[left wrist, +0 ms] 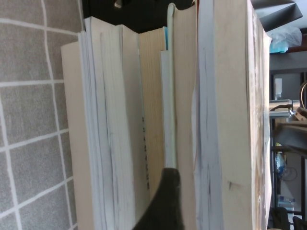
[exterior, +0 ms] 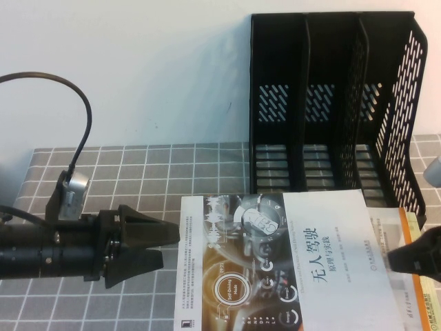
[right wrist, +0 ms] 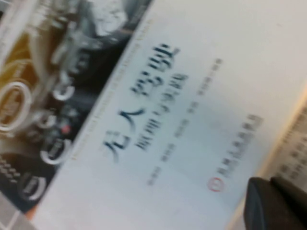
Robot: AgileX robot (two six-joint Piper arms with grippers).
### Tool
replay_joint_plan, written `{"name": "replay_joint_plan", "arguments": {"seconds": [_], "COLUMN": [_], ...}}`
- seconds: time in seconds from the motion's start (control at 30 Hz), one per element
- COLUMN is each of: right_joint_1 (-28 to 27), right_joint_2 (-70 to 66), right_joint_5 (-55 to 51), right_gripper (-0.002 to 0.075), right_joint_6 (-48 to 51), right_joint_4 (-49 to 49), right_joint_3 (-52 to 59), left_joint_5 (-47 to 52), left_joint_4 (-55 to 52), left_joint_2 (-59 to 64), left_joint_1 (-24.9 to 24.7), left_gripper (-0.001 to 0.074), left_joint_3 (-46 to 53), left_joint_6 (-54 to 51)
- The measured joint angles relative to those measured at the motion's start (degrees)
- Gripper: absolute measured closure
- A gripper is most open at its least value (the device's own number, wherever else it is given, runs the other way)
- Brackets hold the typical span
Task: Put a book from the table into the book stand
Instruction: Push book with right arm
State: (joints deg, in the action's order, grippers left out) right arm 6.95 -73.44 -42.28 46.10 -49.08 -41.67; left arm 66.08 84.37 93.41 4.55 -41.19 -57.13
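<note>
The book (exterior: pixel 289 269), with dark dashboard art, orange circles and a white band with a blue title, lies flat on top of a stack at the table's (exterior: pixel 138 172) front. The empty black book stand (exterior: pixel 331 103) stands just behind it. My left gripper (exterior: pixel 169 246) is open, level with the book's left edge, its tips just touching that edge. In the left wrist view one finger (left wrist: pixel 163 201) lies against the stack's page edges, about halfway up. My right gripper (exterior: pixel 396 258) is shut, its tip over the book's right edge by the orange spine. It also shows over the cover in the right wrist view (right wrist: pixel 268 206).
Several other books lie under the top one; one sticks out at the front right (exterior: pixel 427 303). A black cable (exterior: pixel 83 117) loops up from the left arm. A white wall stands behind the table.
</note>
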Motion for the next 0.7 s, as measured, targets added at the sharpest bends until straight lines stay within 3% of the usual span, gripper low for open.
{"name": "replay_joint_plan", "arguments": {"seconds": [0.1, 0.2, 0.5, 0.7], "right_joint_1": [-0.1, -0.23, 2.64, 3.6], "right_joint_2": [0.0, -0.96, -5.01, -5.66], "right_joint_5": [1.26, 0.64, 0.71, 0.97], "right_gripper": [0.0729, 0.0729, 0.0729, 0.0729], "right_joint_6": [-4.62, -5.16, 1.26, 2.45], "right_joint_4": [7.15, 8.32, -2.53, -4.26], "right_joint_3": [0.0, 0.0, -0.12, -0.12], "left_joint_5": [0.0, 0.0, -0.27, -1.67], "left_joint_4": [0.13, 0.62, 1.96, 2.1], "left_joint_2": [0.0, 0.0, 0.0, 0.0], "left_joint_1": [0.0, 0.0, -0.68, -1.94], "left_gripper": [0.0099, 0.0099, 0.0099, 0.0099], "left_joint_3": [0.0, 0.0, 0.0, 0.0], "left_joint_6": [0.0, -0.23, 0.12, 0.86]}}
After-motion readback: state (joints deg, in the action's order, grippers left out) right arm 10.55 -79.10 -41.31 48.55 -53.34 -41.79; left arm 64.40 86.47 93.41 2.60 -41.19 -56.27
